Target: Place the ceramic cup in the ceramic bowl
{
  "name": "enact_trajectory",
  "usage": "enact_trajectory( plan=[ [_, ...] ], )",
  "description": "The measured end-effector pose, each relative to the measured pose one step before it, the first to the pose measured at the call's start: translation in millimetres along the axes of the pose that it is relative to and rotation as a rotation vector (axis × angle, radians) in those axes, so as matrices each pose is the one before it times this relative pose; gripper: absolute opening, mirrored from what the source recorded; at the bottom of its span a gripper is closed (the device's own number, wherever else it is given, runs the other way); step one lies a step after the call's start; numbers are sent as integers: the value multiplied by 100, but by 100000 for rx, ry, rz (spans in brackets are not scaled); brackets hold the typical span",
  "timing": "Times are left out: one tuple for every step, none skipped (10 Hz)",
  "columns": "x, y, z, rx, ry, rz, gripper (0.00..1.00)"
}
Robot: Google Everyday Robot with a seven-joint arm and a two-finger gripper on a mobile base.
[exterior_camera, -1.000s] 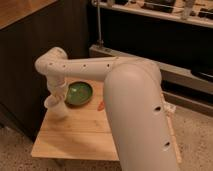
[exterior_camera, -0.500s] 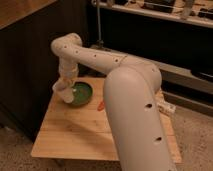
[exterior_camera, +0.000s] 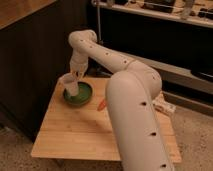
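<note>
The ceramic bowl (exterior_camera: 80,94) is green inside with a dark rim and sits at the back left of the wooden table (exterior_camera: 85,130). The ceramic cup (exterior_camera: 69,84) is whitish and tapered; it hangs upright over the left part of the bowl, its base at or just above the bowl's inside. My gripper (exterior_camera: 75,75) comes down from the white arm directly above the cup's rim and holds it.
An orange item (exterior_camera: 102,104) lies on the table right of the bowl, beside the arm. A pale packet (exterior_camera: 164,106) lies at the table's right edge. Dark cabinets stand to the left and a shelf unit stands behind.
The gripper has carried the cup rightward from the table's left edge to above the bowl. The arm's elbow has risen and swung right.
</note>
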Motion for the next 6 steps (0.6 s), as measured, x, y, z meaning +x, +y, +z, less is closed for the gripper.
enact_trajectory(
  plan=[
    [1659, 271, 1294, 3582, 800, 675, 1],
    [1318, 161, 778, 181, 831, 394, 1],
    [627, -182, 457, -570, 347, 120, 1],
    [309, -308, 520, -354, 479, -157, 1],
    [-124, 335, 570, -279, 725, 29, 1],
    [-278, 585, 620, -19, 668, 600, 1]
  ],
)
